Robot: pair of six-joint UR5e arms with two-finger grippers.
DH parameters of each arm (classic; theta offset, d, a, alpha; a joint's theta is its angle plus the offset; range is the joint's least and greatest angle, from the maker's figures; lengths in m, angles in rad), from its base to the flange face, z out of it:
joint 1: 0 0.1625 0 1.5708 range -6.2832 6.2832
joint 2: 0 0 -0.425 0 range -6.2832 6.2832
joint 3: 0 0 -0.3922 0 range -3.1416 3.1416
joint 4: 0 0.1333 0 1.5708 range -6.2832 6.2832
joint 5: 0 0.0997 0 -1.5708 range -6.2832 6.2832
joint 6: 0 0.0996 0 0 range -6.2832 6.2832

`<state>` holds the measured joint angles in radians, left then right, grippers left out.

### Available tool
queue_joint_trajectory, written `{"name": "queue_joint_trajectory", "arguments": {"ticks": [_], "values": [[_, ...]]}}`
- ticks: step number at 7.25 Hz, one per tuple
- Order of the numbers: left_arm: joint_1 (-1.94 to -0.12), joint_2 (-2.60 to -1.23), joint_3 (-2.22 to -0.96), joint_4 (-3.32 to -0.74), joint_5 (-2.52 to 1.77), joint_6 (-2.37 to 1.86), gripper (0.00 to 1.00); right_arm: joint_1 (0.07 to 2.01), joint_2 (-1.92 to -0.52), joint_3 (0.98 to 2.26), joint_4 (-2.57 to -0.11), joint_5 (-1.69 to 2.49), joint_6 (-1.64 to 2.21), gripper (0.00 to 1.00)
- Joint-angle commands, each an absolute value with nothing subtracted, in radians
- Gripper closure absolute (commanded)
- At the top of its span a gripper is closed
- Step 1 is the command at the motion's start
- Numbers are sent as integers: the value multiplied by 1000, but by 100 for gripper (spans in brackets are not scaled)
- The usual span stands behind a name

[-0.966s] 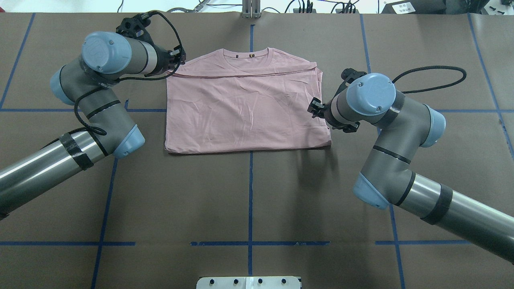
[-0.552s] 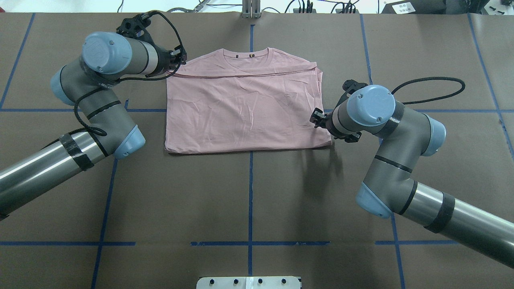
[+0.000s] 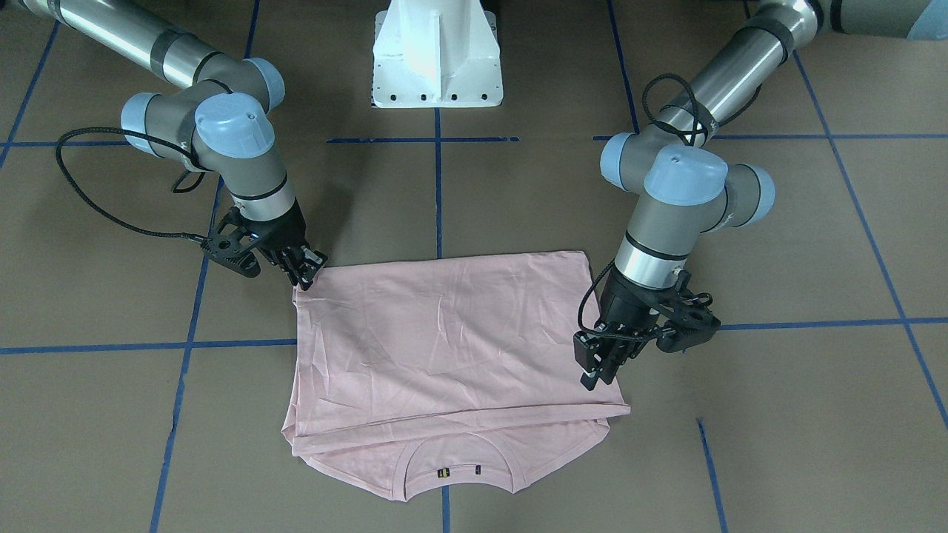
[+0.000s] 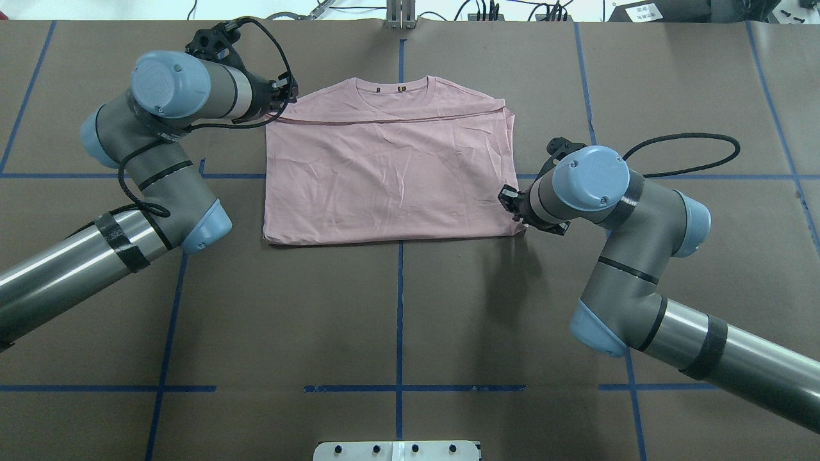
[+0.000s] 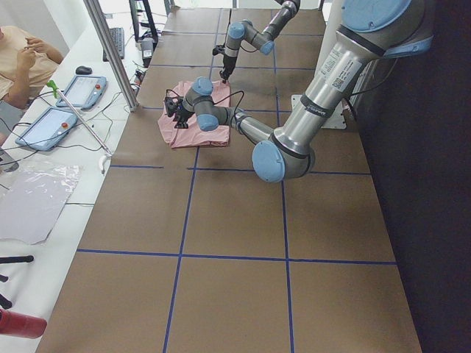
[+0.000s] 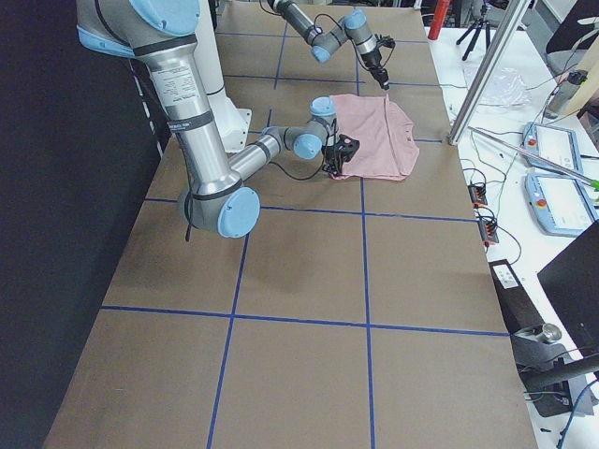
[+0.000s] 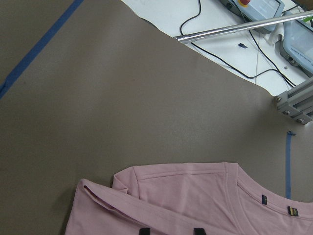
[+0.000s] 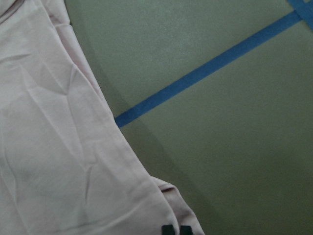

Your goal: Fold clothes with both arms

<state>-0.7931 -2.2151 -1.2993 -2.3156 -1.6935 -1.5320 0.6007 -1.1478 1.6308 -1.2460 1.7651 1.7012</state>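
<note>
Front-facing: folded T-shirt (image 3: 444,340) flat on bench (image 3: 778,444), long axis 9–3. Right gripper (image 3: 305,272) at its 10 o'clock corner, left gripper (image 3: 595,368) at 4 o'clock.
Left wrist: tips apart over cloth.
Right wrist: tips nearly together at corner; pinch unclear.

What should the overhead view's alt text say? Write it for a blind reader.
A pink T-shirt lies folded, collar away from the robot, on a brown table marked with blue tape. The left gripper is at its far left corner, the right gripper at its near right corner.
</note>
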Motion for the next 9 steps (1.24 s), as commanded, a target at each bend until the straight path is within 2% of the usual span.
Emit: {"name": "queue_joint_trajectory", "arguments": {"ticks": [1, 5, 7, 8, 9], "values": [[-793, -2217, -1299, -2315, -1694, -1536, 59, 592, -1195, 1698, -1247, 1766, 1706, 100], [-784, -2217, -1348, -2315, -1697, -1575, 59, 381, -1548, 2133, -1249, 1779, 1752, 100], [-750, -2151, -1489, -2307, -1785, -1603, 59, 260, -1690, 2302, -1247, 1947, 1804, 100], [-750, -2135, -1524, -2303, -1830, -1659, 59, 168, -1701, 2312, -1246, 1962, 1802, 100], [-746, -2132, -1541, -2301, -1833, -1670, 59, 113, -1697, 2315, -1244, 1962, 1804, 37]]}}
